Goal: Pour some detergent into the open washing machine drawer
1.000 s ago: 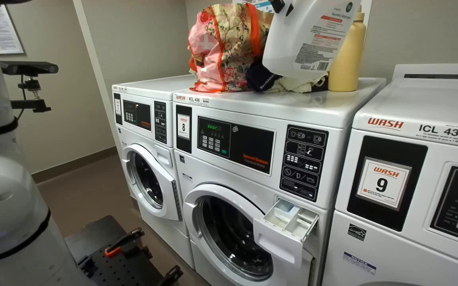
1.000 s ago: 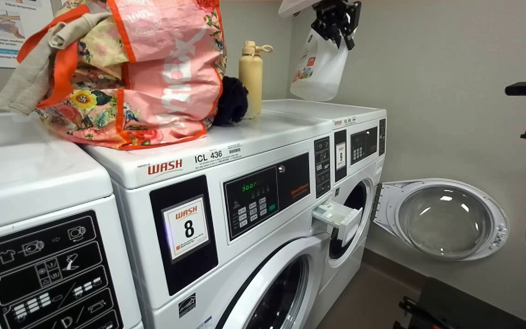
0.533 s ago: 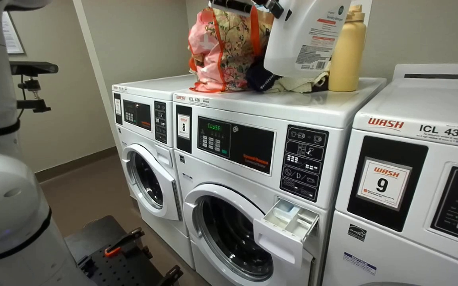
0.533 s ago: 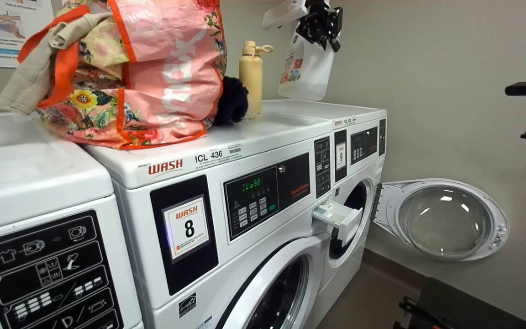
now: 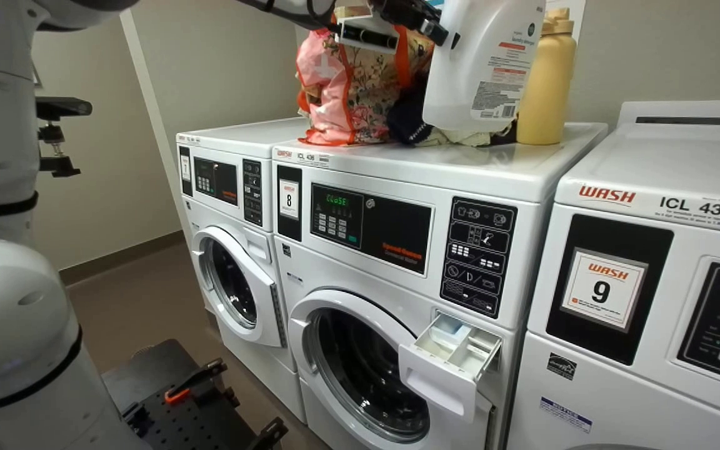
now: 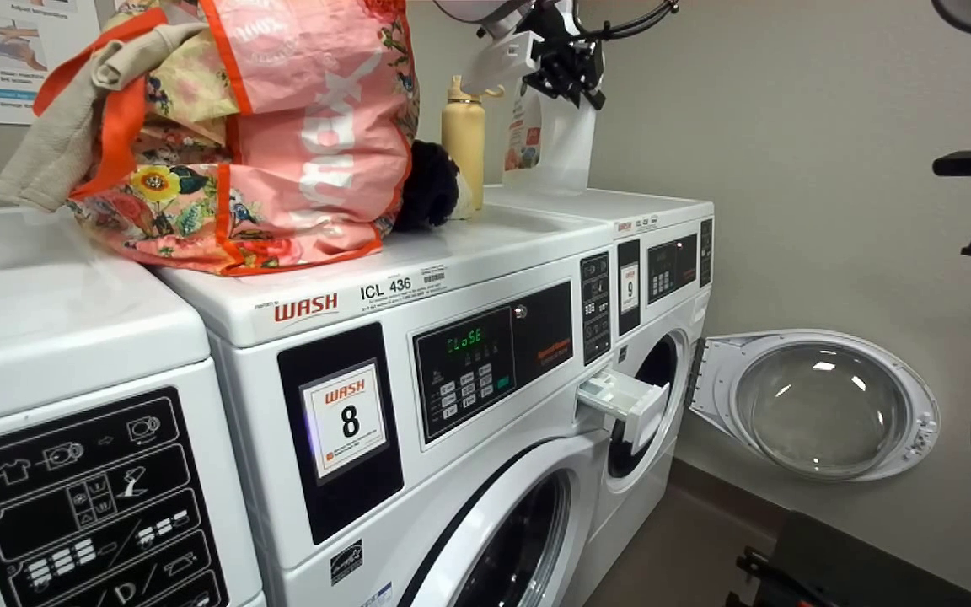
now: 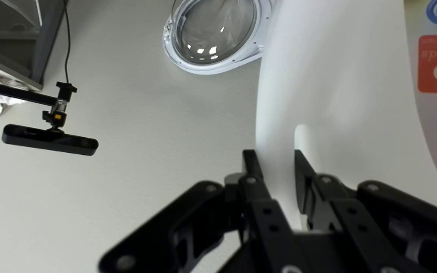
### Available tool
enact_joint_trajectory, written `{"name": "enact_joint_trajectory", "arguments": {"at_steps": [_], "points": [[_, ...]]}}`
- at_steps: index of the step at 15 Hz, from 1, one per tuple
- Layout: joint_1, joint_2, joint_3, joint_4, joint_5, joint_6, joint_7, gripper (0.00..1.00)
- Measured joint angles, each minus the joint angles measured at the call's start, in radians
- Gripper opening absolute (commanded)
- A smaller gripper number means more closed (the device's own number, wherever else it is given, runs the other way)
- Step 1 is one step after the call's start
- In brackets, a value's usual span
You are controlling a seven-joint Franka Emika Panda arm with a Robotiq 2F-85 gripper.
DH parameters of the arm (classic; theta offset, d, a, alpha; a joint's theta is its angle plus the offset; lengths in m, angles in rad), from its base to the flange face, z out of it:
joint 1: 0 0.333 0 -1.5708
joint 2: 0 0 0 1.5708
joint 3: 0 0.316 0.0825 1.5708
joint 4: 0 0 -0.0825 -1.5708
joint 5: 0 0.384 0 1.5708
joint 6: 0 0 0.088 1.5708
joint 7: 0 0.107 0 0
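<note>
The detergent jug (image 5: 485,75) is translucent white with an orange-red label. It is nearly upright, held at the height of the washer tops; it also shows in an exterior view (image 6: 565,147) and the wrist view (image 7: 347,94). My gripper (image 7: 274,163) is shut around the jug's handle, one finger through the handle opening. The gripper also shows in both exterior views (image 5: 446,36) (image 6: 582,84). The jug's cap is out of view or hidden. The pulled-out drawer (image 5: 438,382), with pale compartments, juts from washer 8, lower than the jug; it also shows in an exterior view (image 6: 647,415).
A yellow bottle (image 5: 545,87), a red-patterned bag (image 5: 360,87) and dark clothing (image 5: 407,115) stand on washer 8, close to the jug. Washer 8's round door (image 5: 360,365) is below the drawer. Another round door (image 6: 818,409) stands open by the wall.
The jug and gripper have come lower, and the jug has turned more upright. In an exterior view they have moved left. More of the arm shows. The washer display changed from door to close.
</note>
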Motion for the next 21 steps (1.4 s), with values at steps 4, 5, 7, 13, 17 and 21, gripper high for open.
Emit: {"name": "enact_joint_trajectory", "arguments": {"at_steps": [4, 5, 7, 13, 17, 21], "points": [[0.003, 0.027, 0.000, -0.007, -0.004, 0.000, 0.019, 0.06], [0.003, 0.030, 0.000, -0.015, -0.004, 0.001, 0.028, 0.06], [0.003, 0.031, 0.000, -0.037, -0.004, 0.014, 0.057, 0.06], [0.003, 0.029, 0.000, -0.115, -0.010, 0.076, 0.159, 0.06], [0.003, 0.024, 0.000, -0.143, -0.027, 0.101, 0.211, 0.38], [0.004, 0.017, 0.001, -0.153, -0.038, 0.108, 0.228, 0.54]]}}
